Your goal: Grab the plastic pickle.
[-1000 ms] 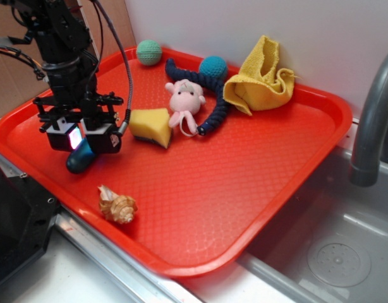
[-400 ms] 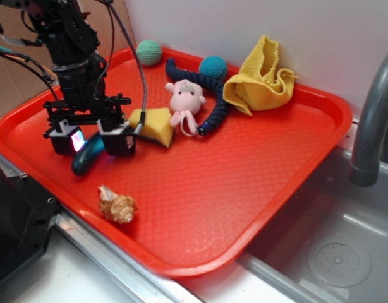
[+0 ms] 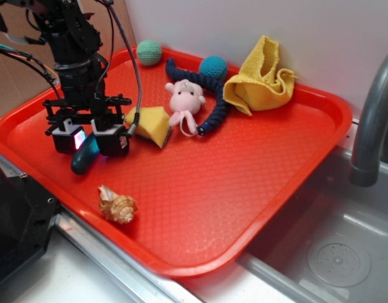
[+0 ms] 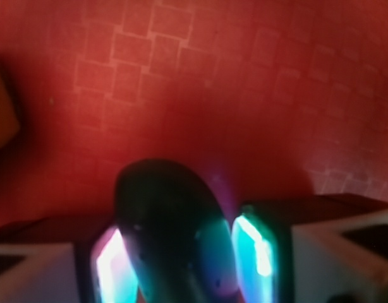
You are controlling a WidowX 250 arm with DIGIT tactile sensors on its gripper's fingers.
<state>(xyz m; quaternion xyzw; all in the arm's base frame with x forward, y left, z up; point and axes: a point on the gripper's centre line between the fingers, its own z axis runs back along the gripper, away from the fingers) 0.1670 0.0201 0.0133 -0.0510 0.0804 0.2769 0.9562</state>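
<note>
The plastic pickle (image 3: 82,161) is a dark teal capsule lying on the red tray (image 3: 244,177) near its left front edge. My gripper (image 3: 88,144) stands over it, pointing down, with a finger on either side. In the wrist view the pickle (image 4: 169,233) fills the gap between the two glowing pads (image 4: 254,252), and my gripper (image 4: 181,255) is closing on it. Its far rounded end sticks out past the fingertips and rests on the tray.
A yellow sponge wedge (image 3: 151,124) lies just right of the gripper and a seashell (image 3: 117,206) sits in front. Further back are a pink plush toy (image 3: 184,101), a navy rope (image 3: 216,110), two teal knitted balls (image 3: 149,52), a yellow cloth (image 3: 260,79). Faucet (image 3: 374,113) and sink at right.
The fingers stood wider apart 0.4 s ago and have closed in on the pickle. The gripper has shifted slightly right.
</note>
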